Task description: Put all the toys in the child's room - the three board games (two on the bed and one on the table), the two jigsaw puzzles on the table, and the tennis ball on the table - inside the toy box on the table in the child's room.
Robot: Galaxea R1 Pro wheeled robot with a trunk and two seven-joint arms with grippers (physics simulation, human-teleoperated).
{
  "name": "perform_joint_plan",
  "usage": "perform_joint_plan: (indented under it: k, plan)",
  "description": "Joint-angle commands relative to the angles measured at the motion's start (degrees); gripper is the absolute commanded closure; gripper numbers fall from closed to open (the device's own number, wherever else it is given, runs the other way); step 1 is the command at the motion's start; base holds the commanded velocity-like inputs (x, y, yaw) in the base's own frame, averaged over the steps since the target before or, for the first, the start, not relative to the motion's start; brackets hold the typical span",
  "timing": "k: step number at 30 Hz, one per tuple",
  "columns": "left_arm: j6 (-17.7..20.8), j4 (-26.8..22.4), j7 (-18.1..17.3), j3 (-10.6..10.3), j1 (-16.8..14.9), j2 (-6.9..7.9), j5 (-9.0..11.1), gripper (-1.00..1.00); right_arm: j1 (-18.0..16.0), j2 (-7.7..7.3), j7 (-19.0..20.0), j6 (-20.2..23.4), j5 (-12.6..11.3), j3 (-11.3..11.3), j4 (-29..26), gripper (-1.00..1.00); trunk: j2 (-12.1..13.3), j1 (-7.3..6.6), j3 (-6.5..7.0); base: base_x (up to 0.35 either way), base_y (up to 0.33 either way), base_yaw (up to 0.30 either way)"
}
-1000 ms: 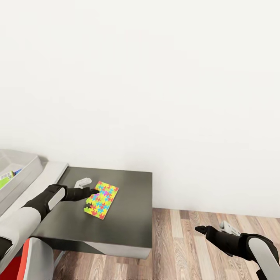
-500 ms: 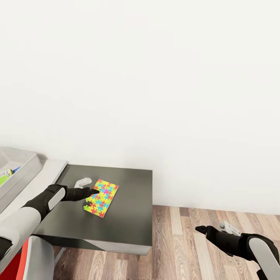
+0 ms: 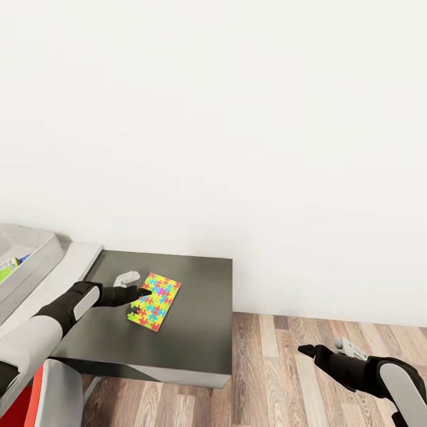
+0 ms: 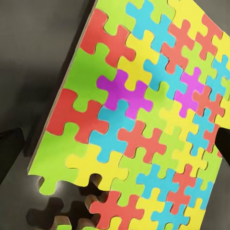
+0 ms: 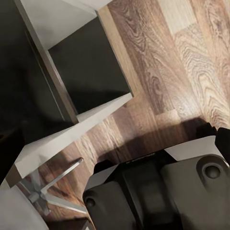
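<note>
Puzzle on dark cabinet, wall behind.

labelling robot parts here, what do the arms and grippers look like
Both arms have pale grey-white shells that give way to black wrist sections carrying a light grey oval panel. The left gripper has one pale grey finger and one black finger. The right gripper is likewise black with a pale grey finger. No cables or markings show.
</note>
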Motion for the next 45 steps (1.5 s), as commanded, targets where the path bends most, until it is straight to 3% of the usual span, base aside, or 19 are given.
perform_joint_plan:
  k: [1, 20, 45]
  plan:
    - [0.2, 0.0, -0.1, -0.2, -0.1, 0.05, 0.2, -1.0, 0.0, 0.0, -0.6, 0.1, -0.6, 0.0, -0.1, -1.0, -0.1, 0.03, -0.1, 0.0, 0.0, 0.0]
    - [0.2, 0.0, -0.1, -0.2, -0.1, 0.05, 0.2, -1.0, 0.0, 0.03, -0.6, 0.1, -0.6, 0.0, -0.1, -1.0, -0.1, 0.03, -0.1, 0.0, -0.004, 0.0]
    - [0.2, -0.1, -0.1, -0.3, -0.1, 0.01, 0.2, -1.0, 0.0, 0.03, -0.5, 0.1, -0.6, 0.0, -0.1, -1.0, -0.1, 0.03, -0.1, 0.0, -0.116, 0.0]
